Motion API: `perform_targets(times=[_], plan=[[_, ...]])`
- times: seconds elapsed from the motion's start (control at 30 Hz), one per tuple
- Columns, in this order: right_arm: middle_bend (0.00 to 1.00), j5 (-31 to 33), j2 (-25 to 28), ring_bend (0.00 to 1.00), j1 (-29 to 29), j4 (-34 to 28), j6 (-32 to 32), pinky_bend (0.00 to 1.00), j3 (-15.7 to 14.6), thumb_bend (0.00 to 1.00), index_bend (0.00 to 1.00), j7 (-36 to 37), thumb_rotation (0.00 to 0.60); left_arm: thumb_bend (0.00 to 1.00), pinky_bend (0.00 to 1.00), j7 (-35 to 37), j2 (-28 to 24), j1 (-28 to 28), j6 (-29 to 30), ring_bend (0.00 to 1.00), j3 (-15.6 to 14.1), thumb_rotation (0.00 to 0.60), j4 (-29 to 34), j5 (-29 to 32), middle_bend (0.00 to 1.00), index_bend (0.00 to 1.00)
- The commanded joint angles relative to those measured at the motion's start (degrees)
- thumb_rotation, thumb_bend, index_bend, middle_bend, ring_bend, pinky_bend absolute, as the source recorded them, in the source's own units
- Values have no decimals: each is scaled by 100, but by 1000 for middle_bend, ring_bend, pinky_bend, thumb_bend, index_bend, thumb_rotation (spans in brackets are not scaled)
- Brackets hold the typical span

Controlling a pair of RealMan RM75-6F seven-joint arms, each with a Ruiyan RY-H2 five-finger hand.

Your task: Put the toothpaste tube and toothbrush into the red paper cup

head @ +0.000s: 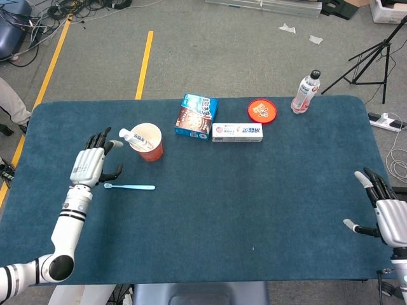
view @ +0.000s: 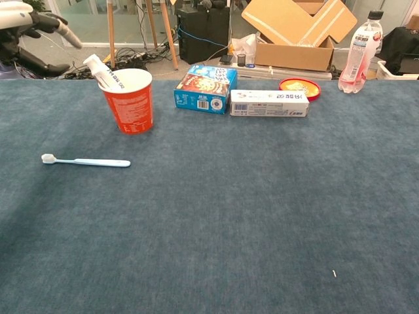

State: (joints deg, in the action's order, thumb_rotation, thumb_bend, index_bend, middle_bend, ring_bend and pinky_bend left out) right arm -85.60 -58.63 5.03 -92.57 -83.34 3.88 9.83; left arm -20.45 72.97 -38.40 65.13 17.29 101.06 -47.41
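toothbrush lies just right of the left robot hand

the toothpaste tube (head: pixel 134 136) already stands tilted in the red paper cup (head: pixel 150 147), so the toothbrush (head: pixel 130 187) is what remains. it lies flat on the desk (head: pixel 254 210), its long axis running left to right, bristle head toward the left robot hand (head: pixel 91 166). that robot hand is released, fingers spread, empty, with the brush head just to its right and slightly nearer the robot. the right robot hand (head: pixel 385 213), also released, sits well apart at the right edge, so the left arm looks the better choice.
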Motion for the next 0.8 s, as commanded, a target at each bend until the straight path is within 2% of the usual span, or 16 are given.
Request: perform_targets(times=[0.03, 0.17, 0.4, 0.6, 0.73, 0.8], plan=[[0, 5, 6, 0, -8, -4, -13, 235, 4, 0, 0, 6, 600, 381, 0, -277, -104, 74, 19, 0, -263, 600, 104, -147, 0, 390], [0, 20, 22, 0, -27, -7, -42, 235, 17, 0, 0, 35, 600, 376, 0, -537, -29, 57, 11, 0, -481, 600, 4, -196, 0, 431], [0, 60, 53, 0, -45, 3, -55, 235, 42, 0, 0, 105, 600, 370, 0, -754, 245, -56, -223, 0, -693, 600, -332, -66, 0, 448], [0, 88, 69, 0, -59, 11, -67, 235, 62, 0, 0, 150, 600, 314, 0, -863, 602, -165, -420, 0, -809, 600, -771, 50, 0, 416], [0, 106, 68, 0, -61, 32, -68, 235, 78, 0, 0, 182, 600, 224, 0, -925, 806, -233, -597, 0, -880, 600, -1089, 173, 0, 385], [0, 115, 69, 0, -57, 42, -55, 235, 83, 0, 0, 197, 600, 211, 0, -958, 876, -259, -680, 0, -907, 600, -1217, 258, 0, 380]])
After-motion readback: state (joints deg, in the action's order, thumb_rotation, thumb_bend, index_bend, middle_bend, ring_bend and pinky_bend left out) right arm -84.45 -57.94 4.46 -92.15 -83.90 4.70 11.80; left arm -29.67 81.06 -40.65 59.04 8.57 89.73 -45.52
